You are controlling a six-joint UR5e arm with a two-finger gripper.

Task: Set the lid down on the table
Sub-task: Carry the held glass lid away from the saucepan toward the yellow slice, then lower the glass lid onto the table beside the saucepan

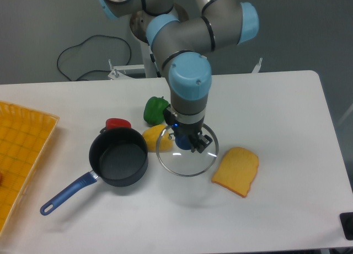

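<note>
White surface [287, 110], with dark saucepan [117, 163] left and toast slice [236, 171] right. Between them, pincer [186, 142] clamped on lid [186, 156] by its knob.

Tray [22, 149] — cut off left

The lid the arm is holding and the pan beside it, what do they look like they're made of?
The lid looks like clear glass with a thin shiny metal rim: the white table shows straight through it. Its small dark blue knob, pinched by the gripper, could be plastic. The pan looks like dark matte metal, perhaps coated, with a glossy blue handle, probably plastic.
</note>
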